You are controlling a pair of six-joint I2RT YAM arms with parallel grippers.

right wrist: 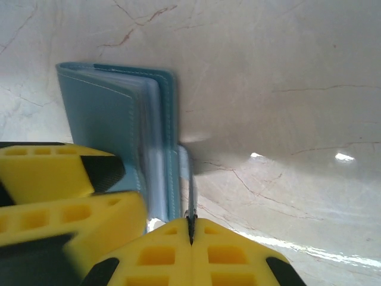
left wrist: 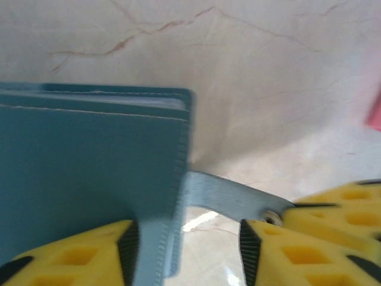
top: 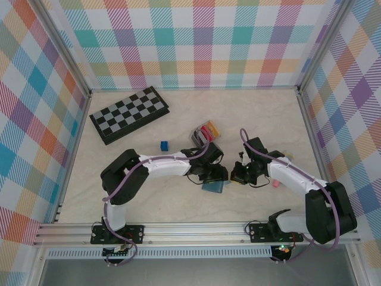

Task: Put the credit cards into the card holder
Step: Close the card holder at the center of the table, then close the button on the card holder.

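The card holder stands near the middle of the tabletop, a bit toward the far edge. Red and yellow cards stand in it. One small pink block lies closer to the near edge, right beside the right arm. Just on the near side of the holder lies a blue wallet. The left gripper is open, and the wallet's edge sits between its yellow fingers. The right gripper is squeezed closed on the wallet's thin strap. A small blue cube sits left of the holder. A chessboard lies by the far left corner.
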